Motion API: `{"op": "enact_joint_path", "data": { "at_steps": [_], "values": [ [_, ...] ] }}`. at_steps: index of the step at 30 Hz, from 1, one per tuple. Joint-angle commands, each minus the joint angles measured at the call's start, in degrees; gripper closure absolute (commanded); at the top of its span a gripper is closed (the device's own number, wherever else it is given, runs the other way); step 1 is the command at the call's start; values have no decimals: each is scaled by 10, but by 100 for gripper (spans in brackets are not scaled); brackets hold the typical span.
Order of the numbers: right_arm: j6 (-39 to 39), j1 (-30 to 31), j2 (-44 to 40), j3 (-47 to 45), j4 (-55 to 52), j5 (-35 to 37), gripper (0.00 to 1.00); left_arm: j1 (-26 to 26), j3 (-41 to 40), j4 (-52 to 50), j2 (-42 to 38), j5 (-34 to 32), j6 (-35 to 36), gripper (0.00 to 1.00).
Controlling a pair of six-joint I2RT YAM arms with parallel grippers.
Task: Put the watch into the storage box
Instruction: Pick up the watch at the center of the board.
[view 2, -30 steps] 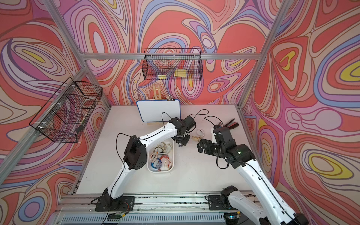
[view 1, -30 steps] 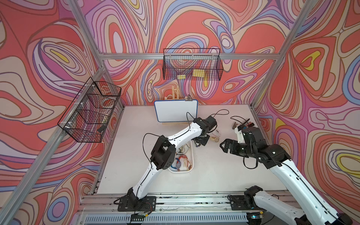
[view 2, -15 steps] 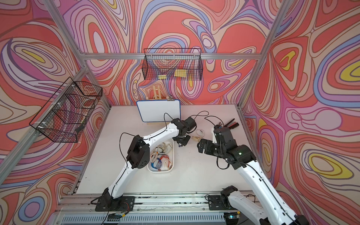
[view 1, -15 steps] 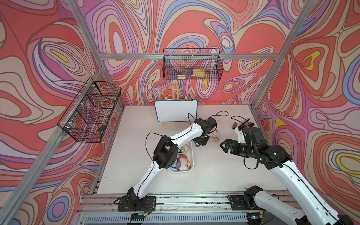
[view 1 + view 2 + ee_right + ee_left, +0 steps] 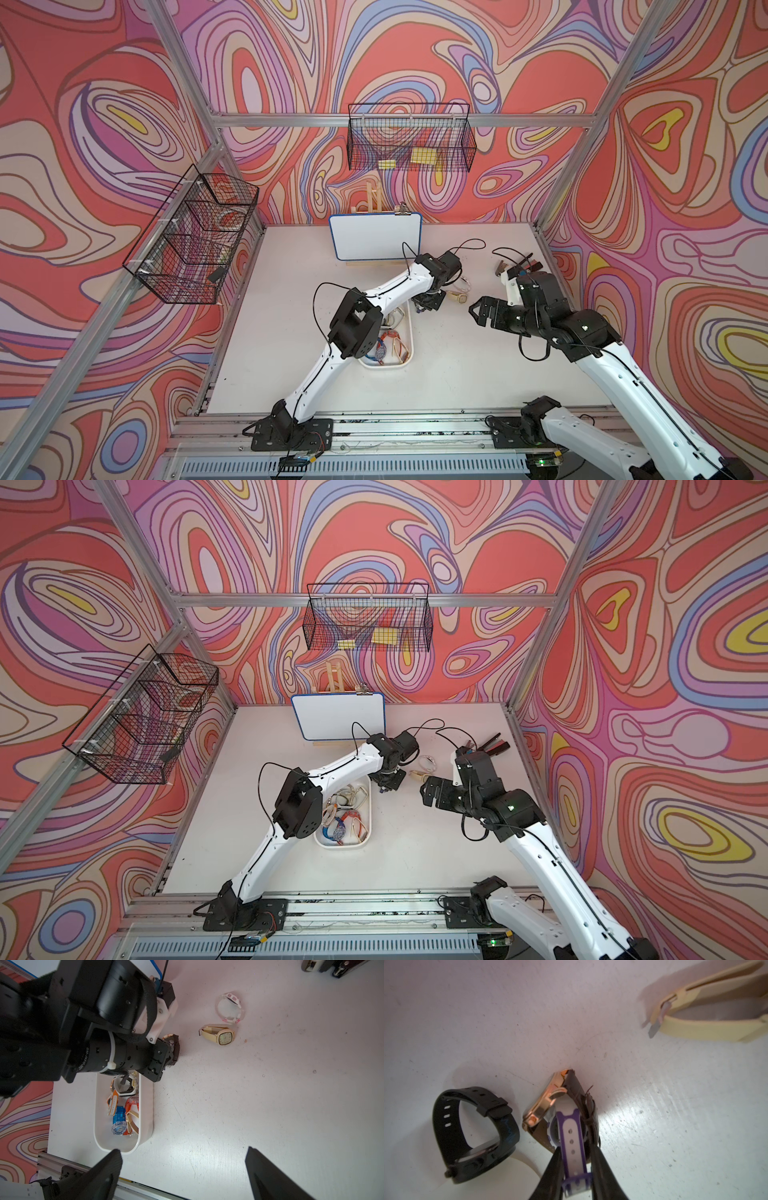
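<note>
Clamps the left end effector (image 5: 576, 1147) on the watch (image 5: 569, 1124) by its purple-white strap. Has that watch outside the box (image 5: 146, 1113), on the tabletop (image 5: 654, 1105) just past its end, against a gold watch (image 5: 544, 1103). Holds the right end effector (image 5: 182, 1151) spread wide and empty above the tabletop.

white table (image 5: 282, 332) bears the storage box (image 5: 146, 1109), beige watch (image 5: 218, 1035) and pink-white watch (image 5: 232, 999)
</note>
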Motion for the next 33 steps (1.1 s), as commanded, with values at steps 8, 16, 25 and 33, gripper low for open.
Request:
{"op": "enact_joint_path", "data": {
  "at_steps": [8,16,25,33],
  "values": [
    [-4,-4,-6,-10,12,5,2,3,-28,10,-57,2,-1,83],
    [-4,-4,-6,-16,19,-1,2,3,-68,37,-112,28,-11,83],
    [-6,-4,-5,-7,16,-1,2,9,-141,92,-215,118,-38,84],
    [-8,-4,-4,2,10,1,2,63,-407,260,-424,261,-150,83]
  ]
}}
